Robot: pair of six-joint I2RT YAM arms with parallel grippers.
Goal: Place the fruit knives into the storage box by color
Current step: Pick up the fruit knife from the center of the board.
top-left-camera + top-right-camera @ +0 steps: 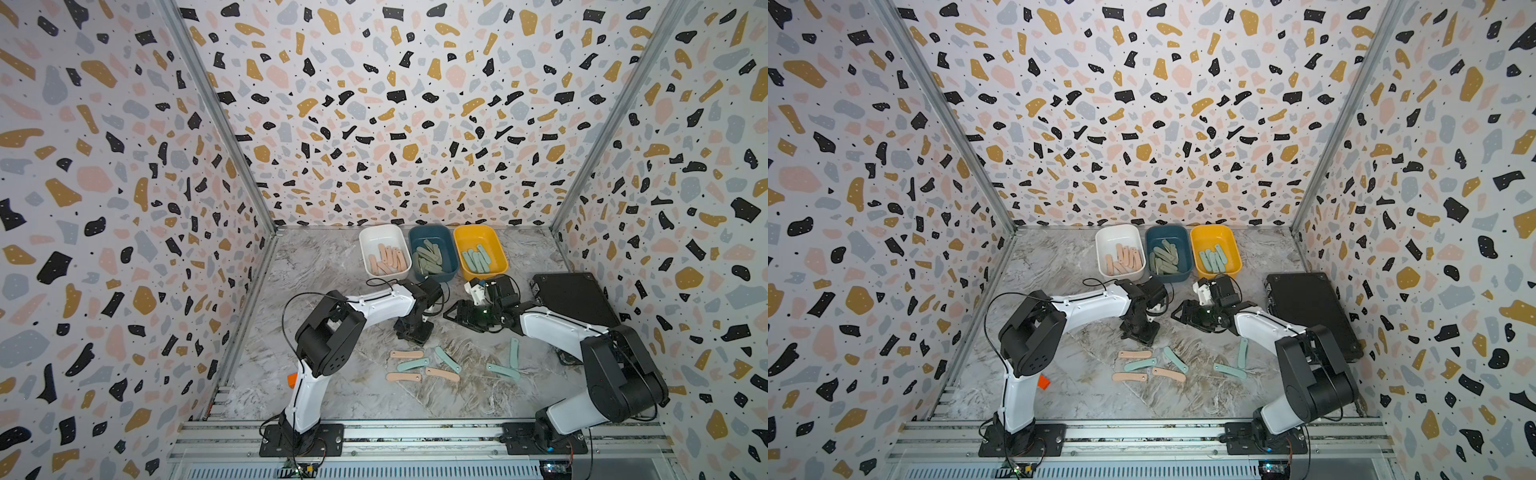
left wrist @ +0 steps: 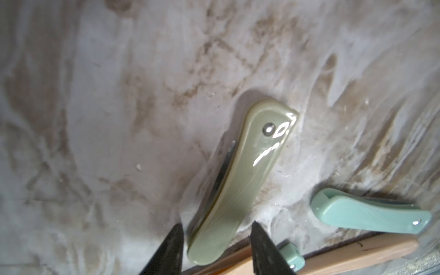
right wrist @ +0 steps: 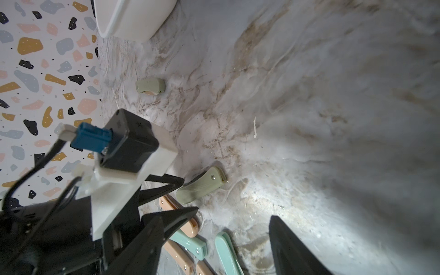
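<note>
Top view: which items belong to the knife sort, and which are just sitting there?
Job:
- pink knives and teal knives, loose on the table
- sage knife
- white box, blue box, yellow box, one color in each

Idle:
- black case
- orange block

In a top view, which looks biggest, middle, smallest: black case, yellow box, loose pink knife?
1. black case
2. yellow box
3. loose pink knife
The gaps are plain, so nearness doesn't change it.
</note>
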